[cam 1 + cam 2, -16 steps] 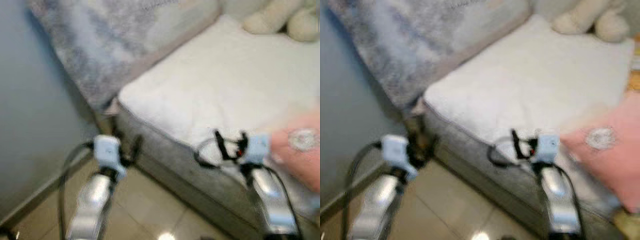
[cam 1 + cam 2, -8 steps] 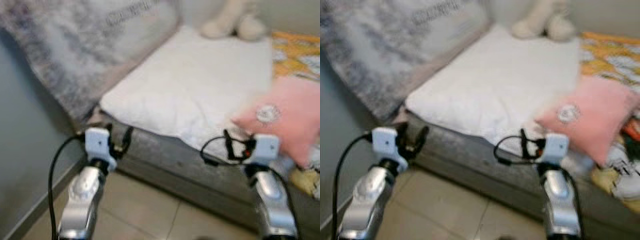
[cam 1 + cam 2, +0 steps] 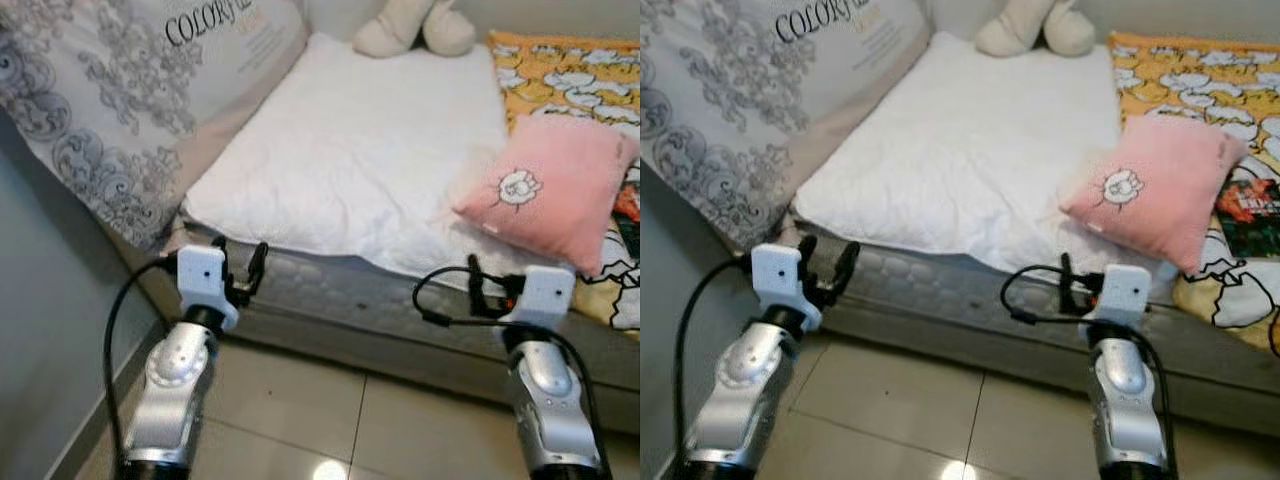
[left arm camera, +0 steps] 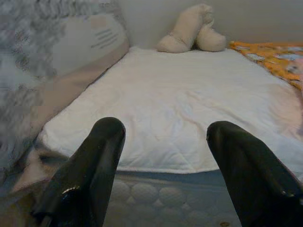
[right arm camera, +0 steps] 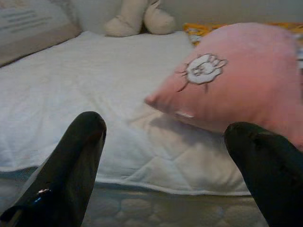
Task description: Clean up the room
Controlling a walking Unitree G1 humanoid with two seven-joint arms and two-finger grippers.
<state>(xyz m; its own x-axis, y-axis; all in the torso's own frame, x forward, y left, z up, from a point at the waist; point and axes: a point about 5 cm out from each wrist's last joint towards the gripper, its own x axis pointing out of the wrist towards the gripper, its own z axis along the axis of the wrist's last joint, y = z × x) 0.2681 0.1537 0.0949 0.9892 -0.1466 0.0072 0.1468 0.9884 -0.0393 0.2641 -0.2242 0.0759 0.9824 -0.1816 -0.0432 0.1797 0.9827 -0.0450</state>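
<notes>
You are standing at the bed [image 3: 330, 290] edge with both arms raised. The right gripper [image 5: 165, 156] is hovering with its fingers spread wide, empty, just short of the pink pillow [image 3: 550, 190], which is lying on the white quilt [image 3: 370, 160] near the mattress edge. The left gripper [image 4: 163, 165] is waiting wide and empty too. Risk: the soft pillow is likely to compress and slip from a shallow pinch, or be pushed away; a low reach could snag the quilt.

Pink pillow [image 3: 550, 190] with a white sheep emblem, tilted on the white quilt [image 3: 370, 160], near the bed's front edge.
</notes>
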